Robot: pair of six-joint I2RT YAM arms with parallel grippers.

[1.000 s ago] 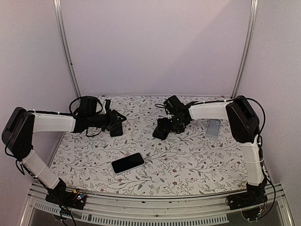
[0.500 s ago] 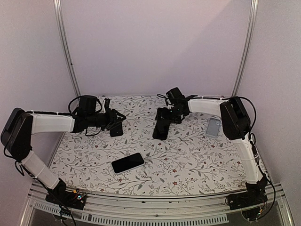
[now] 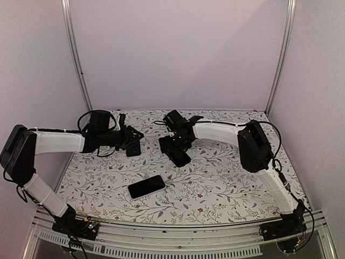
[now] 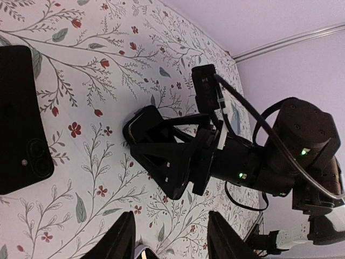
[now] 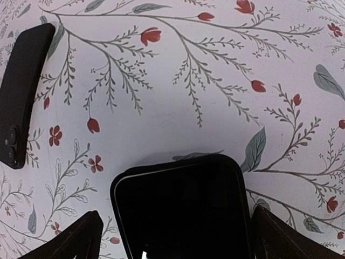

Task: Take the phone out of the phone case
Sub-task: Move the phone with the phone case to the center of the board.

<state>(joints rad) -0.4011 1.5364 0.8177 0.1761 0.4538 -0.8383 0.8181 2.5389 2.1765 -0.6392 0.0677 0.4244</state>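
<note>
Floral-patterned white table (image 3: 226, 183). A flat black phone (image 3: 146, 186) lies on it toward the front edge, between the two arms, and neither tool touches it. The wrist views show two small lenses facing up.

Right tool (image 5: 177, 211): fingers spread wide, straddling a glossy black slab with rounded corners (image 5: 180, 232). A strip of table shows between the slab and one finger; the other finger sits just beside the slab's edge. Cannot tell whether the slab is a phone or a case.

Left tool (image 4: 171, 218): fingers partly apart, table showing between them, nothing seen pinched. It points toward the right tool and is apart from the phone.
</note>
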